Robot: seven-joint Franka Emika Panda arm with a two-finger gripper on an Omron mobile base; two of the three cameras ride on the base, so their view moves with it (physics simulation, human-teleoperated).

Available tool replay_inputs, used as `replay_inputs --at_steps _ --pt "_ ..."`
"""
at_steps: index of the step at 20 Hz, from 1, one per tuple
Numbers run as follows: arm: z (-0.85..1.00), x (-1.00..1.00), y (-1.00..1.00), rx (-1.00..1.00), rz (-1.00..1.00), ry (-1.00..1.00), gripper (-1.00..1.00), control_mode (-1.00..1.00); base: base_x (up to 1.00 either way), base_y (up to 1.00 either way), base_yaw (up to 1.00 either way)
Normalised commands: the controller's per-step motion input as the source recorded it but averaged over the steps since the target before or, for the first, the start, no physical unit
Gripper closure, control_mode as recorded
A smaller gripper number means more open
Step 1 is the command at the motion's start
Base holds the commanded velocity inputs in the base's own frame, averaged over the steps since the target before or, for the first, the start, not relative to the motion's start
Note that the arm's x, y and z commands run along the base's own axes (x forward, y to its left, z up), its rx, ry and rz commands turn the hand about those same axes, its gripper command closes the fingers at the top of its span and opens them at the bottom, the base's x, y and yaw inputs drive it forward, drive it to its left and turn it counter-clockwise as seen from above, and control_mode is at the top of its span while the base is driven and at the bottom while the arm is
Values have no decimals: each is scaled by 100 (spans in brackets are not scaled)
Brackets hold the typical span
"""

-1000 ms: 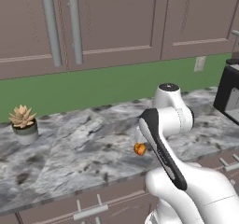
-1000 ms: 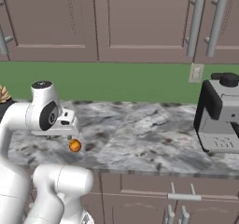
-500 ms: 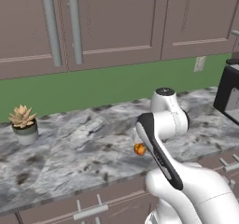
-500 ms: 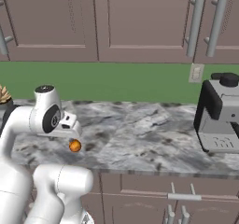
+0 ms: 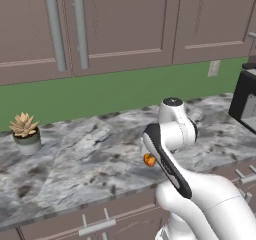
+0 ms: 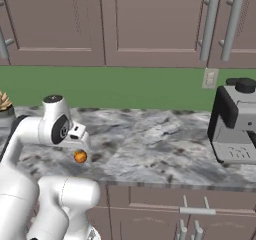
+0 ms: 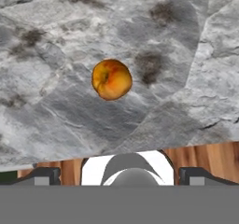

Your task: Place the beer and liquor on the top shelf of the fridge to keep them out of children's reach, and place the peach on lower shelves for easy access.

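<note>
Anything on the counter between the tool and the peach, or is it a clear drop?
Nothing visible stands between. The peach lies alone on bare marble counter ahead of the open tool; plant and coffee machine sit far aside.

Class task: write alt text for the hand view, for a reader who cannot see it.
A small orange peach with a reddish blush lies on a grey marbled counter, seen from above. The open gripper shows its dark fingertips at the bottom edge.

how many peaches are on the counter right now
1. The peach lies alone on the marble counter near its front edge, beside the arm. More could sit hidden behind the arm.
</note>
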Motion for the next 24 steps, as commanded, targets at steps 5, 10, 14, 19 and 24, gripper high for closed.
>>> replay_inputs --at_steps 5,10,14,19,24 --pt "-24 16 0 0 -1 0 -100 -100 0 0 0" --pt "-25 12 2 0 -1 0 -100 -100 0 0 0" --pt "-20 12 6 0 -1 0 -100 -100 0 0 0" --pt "-16 13 7 0 -1 0 -100 -100 0 0 0" --pt "-15 14 3 0 -1 0 -100 -100 0 0 0"
